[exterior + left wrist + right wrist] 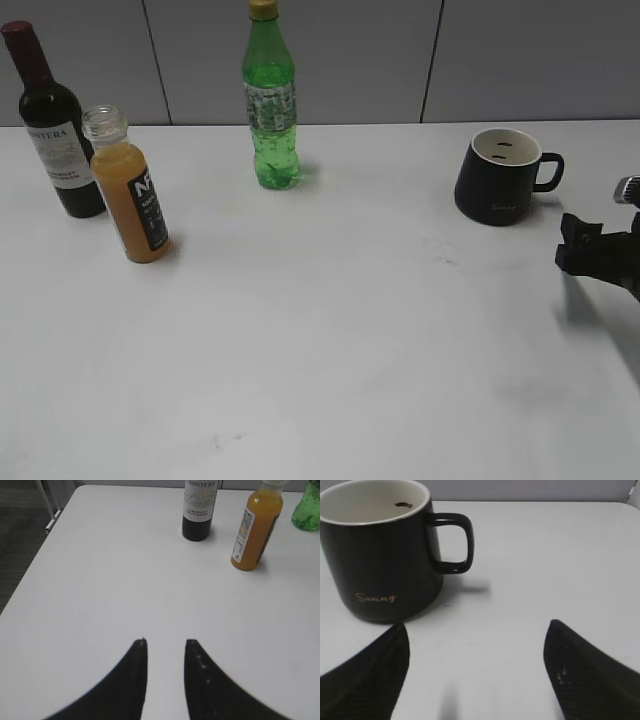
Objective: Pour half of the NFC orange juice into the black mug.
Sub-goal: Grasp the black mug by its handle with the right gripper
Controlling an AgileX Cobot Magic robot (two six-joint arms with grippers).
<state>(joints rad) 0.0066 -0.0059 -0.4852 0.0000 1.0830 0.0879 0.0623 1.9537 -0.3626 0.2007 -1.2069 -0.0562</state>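
The NFC orange juice (pixel 131 200) stands uncapped at the left of the table, full of orange liquid; it also shows in the left wrist view (pixel 255 527). The black mug (pixel 497 177) stands at the right rear, handle to the right, and fills the upper left of the right wrist view (pixel 382 555). My right gripper (pixel 476 630) is wide open and empty just in front of the mug's handle side; in the exterior view it is at the right edge (pixel 585 245). My left gripper (pixel 164 642) is slightly open, empty, well short of the juice, and out of the exterior view.
A dark wine bottle (pixel 50 120) stands just left of and behind the juice. A green soda bottle (pixel 270 100) stands at the rear centre. The white table (pixel 330 330) ends at a grey wall behind; its left edge shows in the left wrist view (pixel 30 560).
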